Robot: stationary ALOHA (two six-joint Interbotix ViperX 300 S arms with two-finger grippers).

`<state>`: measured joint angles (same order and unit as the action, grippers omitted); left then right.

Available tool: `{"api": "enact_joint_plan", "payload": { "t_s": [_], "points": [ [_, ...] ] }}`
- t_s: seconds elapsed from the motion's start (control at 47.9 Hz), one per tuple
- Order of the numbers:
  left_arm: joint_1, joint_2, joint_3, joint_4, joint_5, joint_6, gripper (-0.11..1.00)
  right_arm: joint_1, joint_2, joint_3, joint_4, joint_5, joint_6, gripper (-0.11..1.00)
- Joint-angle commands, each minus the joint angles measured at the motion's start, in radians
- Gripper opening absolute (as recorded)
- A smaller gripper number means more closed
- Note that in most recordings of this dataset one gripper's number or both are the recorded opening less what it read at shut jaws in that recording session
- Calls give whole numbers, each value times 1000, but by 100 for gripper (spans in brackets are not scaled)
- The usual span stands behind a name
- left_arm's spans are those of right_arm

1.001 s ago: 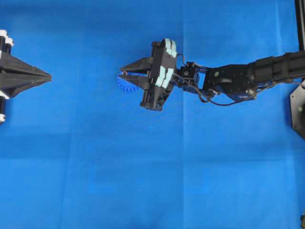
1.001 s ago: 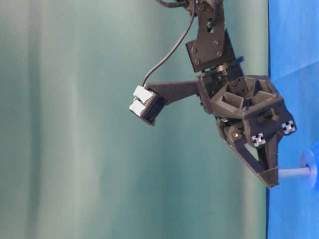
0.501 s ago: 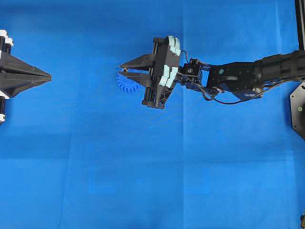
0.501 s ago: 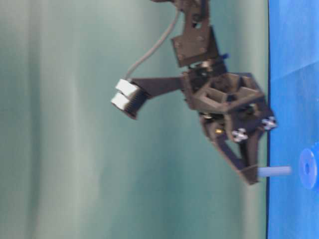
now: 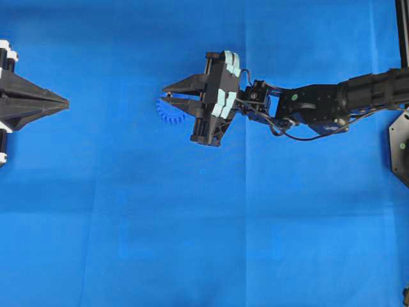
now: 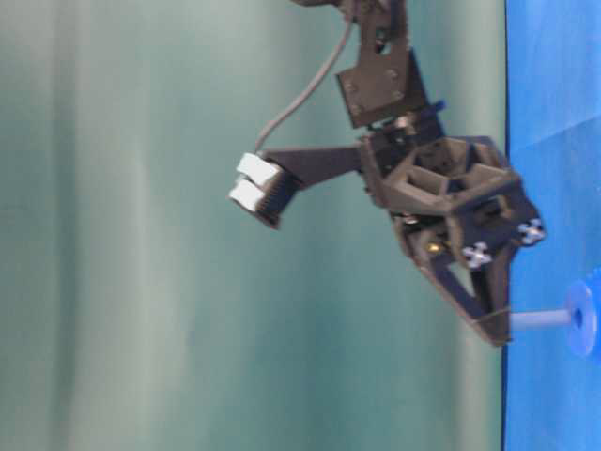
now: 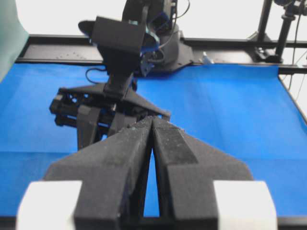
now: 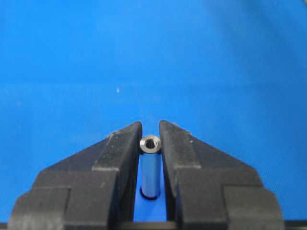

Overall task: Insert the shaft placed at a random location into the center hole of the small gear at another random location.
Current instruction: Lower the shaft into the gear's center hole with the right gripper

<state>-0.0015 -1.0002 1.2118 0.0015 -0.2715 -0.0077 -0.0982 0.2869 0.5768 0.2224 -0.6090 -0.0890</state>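
Note:
My right gripper (image 5: pixel 165 95) is shut on the shaft (image 8: pixel 150 165), a short silvery pin held upright between its fingers. In the table-level view the shaft (image 6: pixel 540 319) sticks out past the fingertip, and its free end meets the hub of the small blue gear (image 6: pixel 583 319). From overhead the gear (image 5: pixel 167 114) lies on the cloth under the fingertips, partly hidden by them. In the right wrist view the shaft's lower end sits in a dark round rim; the center hole itself is hidden. My left gripper (image 5: pixel 66 102) is shut and empty at the far left, also shown in its wrist view (image 7: pixel 152 120).
A blue cloth (image 5: pixel 192 224) covers the table. The right arm (image 5: pixel 319 105) reaches in from the right edge. A black frame post (image 5: pixel 401 32) stands at the far right. The right arm's gripper body (image 7: pixel 115 96) faces the left wrist camera.
One second ago the shaft's end was at the gear. Half a second ago the right gripper had lifted it clear. Now the shaft's end is back down at the gear's hub. The left arm has not moved.

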Motion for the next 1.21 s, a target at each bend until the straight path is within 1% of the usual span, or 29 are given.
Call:
{"api": "enact_joint_plan", "payload": {
  "t_s": [0.0,0.271,0.48,0.814,0.876,1.022,1.189],
  "points": [
    [-2,3,-9,2,-6,0,0,2,-5,-21,3,-14,2,3],
    [-2,3,-9,2,-5,0,0,0,17,-20,3,-29,2,3],
    [-2,3,-9,2,-6,0,0,2,46,-23,14,-29,8,3],
    [-2,3,-9,2,-6,0,0,2,64,-31,15,-8,11,3],
    [-2,3,-9,2,-6,0,0,0,64,-31,18,5,11,3],
    [-2,3,-9,0,-6,0,0,0,64,-31,43,15,9,3],
    [-2,3,-9,2,-6,0,0,0,64,-29,44,17,11,3]
  ]
}}
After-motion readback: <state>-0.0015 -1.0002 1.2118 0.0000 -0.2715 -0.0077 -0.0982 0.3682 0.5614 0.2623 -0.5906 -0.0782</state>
